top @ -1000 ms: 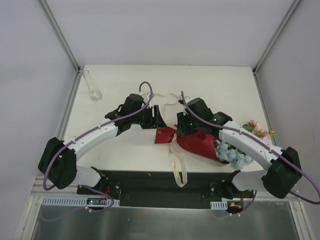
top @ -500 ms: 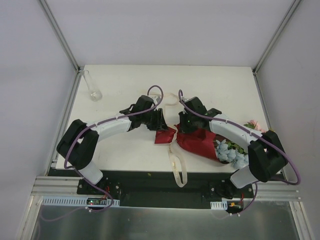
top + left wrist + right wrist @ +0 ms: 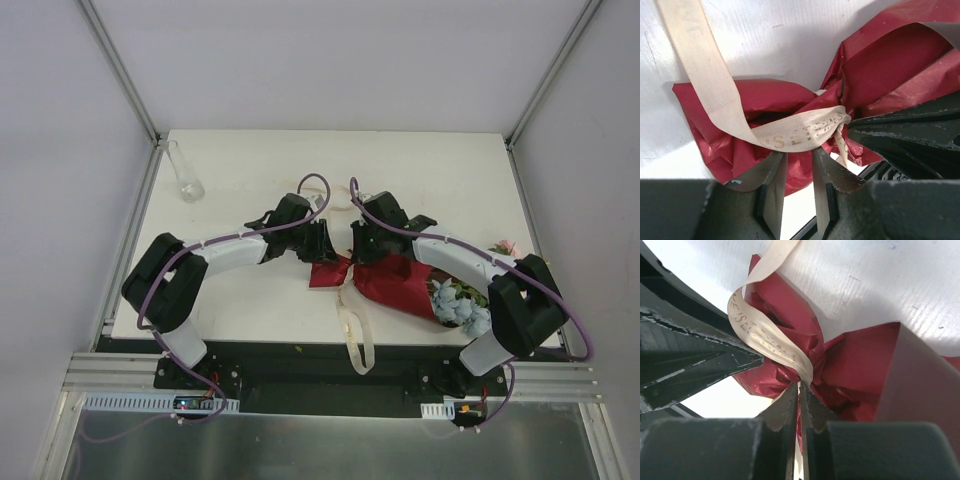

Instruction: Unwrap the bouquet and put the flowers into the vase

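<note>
The bouquet (image 3: pixel 400 283) lies near-centre, tied neck pointing left and blooms (image 3: pixel 465 305) right; there the right gripper (image 3: pixel 800 390) clamps the cream ribbon (image 3: pixel 790 137), while the left gripper (image 3: pixel 797 160), jaws slightly apart, straddles it, hold unclear.

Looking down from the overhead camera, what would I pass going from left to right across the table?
vase → left hand → right hand → flowers
</note>
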{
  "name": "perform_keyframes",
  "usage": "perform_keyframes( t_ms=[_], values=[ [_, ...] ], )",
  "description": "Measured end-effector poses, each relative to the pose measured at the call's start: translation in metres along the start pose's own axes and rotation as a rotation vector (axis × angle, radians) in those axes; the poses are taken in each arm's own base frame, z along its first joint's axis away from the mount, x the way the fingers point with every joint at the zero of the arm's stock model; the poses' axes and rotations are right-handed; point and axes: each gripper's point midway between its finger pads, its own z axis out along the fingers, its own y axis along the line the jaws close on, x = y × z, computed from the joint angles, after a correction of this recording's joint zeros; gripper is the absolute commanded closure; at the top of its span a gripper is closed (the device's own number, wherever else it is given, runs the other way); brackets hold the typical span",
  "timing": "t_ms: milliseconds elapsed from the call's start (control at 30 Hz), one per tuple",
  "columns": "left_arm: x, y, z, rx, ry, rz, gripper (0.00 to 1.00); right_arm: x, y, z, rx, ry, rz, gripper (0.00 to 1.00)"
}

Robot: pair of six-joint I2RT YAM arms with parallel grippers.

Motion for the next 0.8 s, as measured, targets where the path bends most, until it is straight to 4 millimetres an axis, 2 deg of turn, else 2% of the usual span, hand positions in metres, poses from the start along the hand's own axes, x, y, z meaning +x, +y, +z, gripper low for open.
perform_keyframes(
  t_ms=[233, 467, 800],
  values=[
    [0.004, 0.004, 0.005, -0.004, 0.01, -0.003, 0.76, 0.0, 0.001, 0.011, 0.0, 0.021, -0.022, 0.93],
    [0.008, 0.007, 0.006, -0.005, 0.014, -0.004, 0.77, -0.006, -0.002, 0.011, 0.026, 0.007, -0.05, 0.91],
    [0.009, 0.008, 0.007, -0.001, 0.01, -0.003, 0.77, -0.004, -0.004, 0.014, 0.085, 0.009, -0.112, 0.86]
  ],
)
